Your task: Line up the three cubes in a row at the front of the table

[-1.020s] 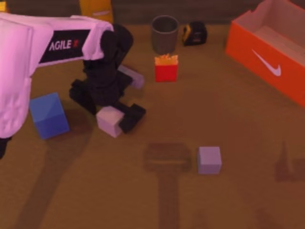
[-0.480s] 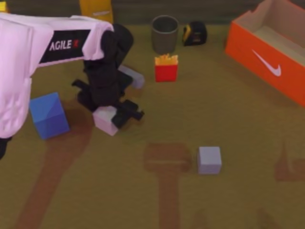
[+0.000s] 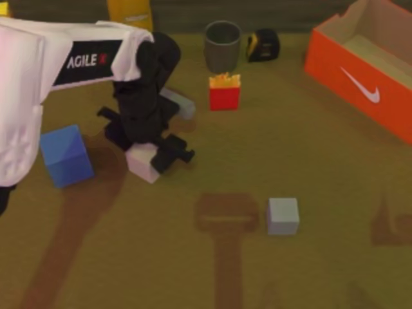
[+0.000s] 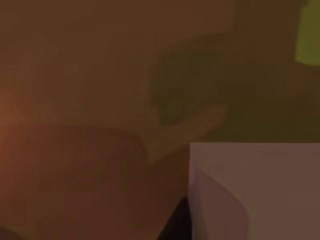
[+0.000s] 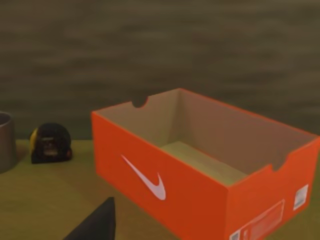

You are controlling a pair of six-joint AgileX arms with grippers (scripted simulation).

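Jaws of the left arm stand closed on the white cube, one black finger showing against its right face while the wrist body hides the far one; the cube sits on the bench directly beneath the wrist. Blue cube, the largest, lies to the left of the jaws, near them but apart from the white one. Small grey-blue cube lies well to the right of the jaws and nearer the front edge, just beside a dark printed silhouette. Another pale block shows partly behind the wrist, on the far side of the jaws. Beyond that, toward the back of the bench, stand a red fries box, a grey cup and a black tape measure; a yellow object is at the back edge behind the arm. Orange shoebox, open, occupies the far right corner, well apart from the jaws. Left wrist view: the white cube fills the near field close under the camera, bench surface around it, a black fingertip at the bottom against its left edge. Right wrist view: the shoebox, the tape measure, the edge of the cup, and a dark fingertip of the right arm's own jaws, whose open or closed state cannot be told; that arm is outside the top view.
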